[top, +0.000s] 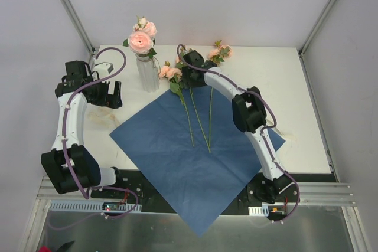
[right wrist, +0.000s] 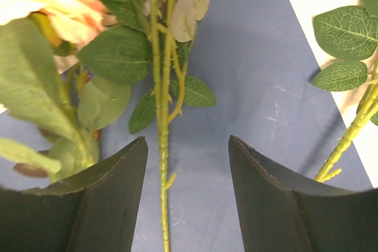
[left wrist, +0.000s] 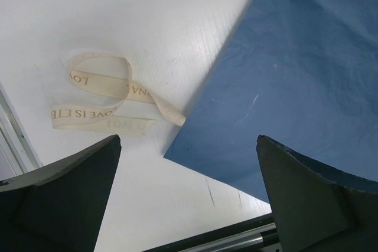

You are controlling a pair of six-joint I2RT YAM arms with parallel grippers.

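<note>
White counter [top: 295, 98] carries everything. All places are taken off the blue paper sheet [top: 195, 169].

Blue paper sheet: lies flat as a diamond, with its near corner hanging past the counter's near edge.

Glass vase [top: 147, 74]: upright just off the sheet's far-left edge, on bare counter, with pink roses [top: 140, 41] in it.

My right hand [right wrist: 188, 140]: over the sheet's far corner, fingers spread. The middle stem [right wrist: 162, 146] runs through the gap, closer to the one finger. I cannot tell whether it touches, and nothing is pinched.

My left hand [left wrist: 189, 140]: off the sheet's left corner, above bare counter, fingers spread wide and holding nothing.

Three cut stems lie on the sheet's far half, converging toward its centre.
- Left stem [top: 186, 113]: its pink bloom [top: 170, 72] lies beyond the sheet's far-left edge, near the vase.
- Middle stem: on the sheet, leaves at its far end.
- Right stem [top: 211, 116]: its leafy bloom end [top: 215, 53] lies past the sheet's far corner on bare counter.

Cream ribbon [left wrist: 106, 95]: gold lettering, loosely looped, on bare counter just left of the sheet's left corner. One end nearly meets the paper's edge. It lies apart from my left fingers.
</note>
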